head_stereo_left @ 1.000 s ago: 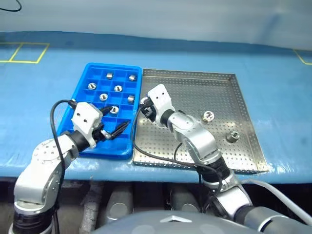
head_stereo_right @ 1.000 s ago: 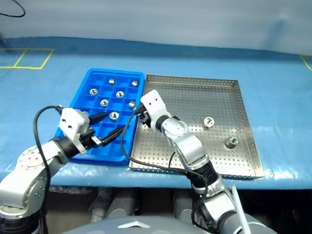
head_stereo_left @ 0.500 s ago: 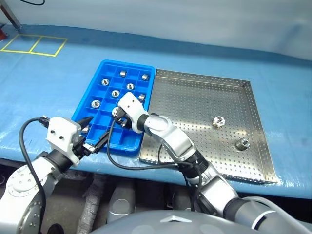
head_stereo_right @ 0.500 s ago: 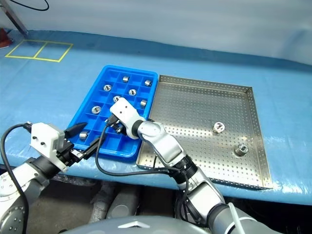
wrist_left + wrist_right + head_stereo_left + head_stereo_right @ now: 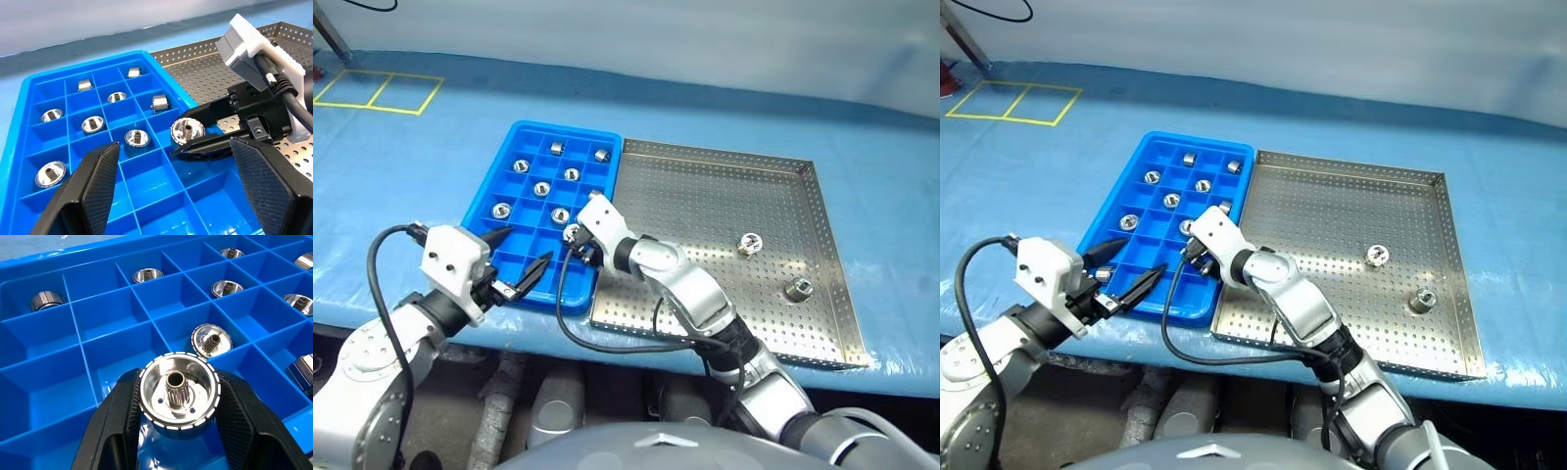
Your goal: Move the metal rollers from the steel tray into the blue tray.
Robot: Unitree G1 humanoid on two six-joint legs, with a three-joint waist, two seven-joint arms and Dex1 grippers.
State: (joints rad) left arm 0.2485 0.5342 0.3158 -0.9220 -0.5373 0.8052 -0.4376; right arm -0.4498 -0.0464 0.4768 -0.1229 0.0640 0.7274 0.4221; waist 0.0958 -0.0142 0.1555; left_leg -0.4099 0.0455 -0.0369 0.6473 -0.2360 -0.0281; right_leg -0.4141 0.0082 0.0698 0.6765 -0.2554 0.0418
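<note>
The right gripper (image 5: 177, 431) has its jaws clamped on a roller (image 5: 177, 388) and holds it over the blue tray (image 5: 481, 193), above an empty cell beside a filled one. The left gripper (image 5: 176, 196) hangs by the tray's near edge with its jaws spread wide and nothing between them.

Nine rollers already sit in cells, and two more (image 5: 749, 243) (image 5: 797, 289) lie well apart on the steel tray (image 5: 724, 186).

The main risk is a bad release. The roller is held tilted, its bore facing back along the jaws, so if it is let go from this height it may land on a cell wall and roll into the neighbouring filled cell or tip out of the tray. The left gripper's open fingers (image 5: 538, 267) also sit close to the right one, so a careless sweep could make them collide.
</note>
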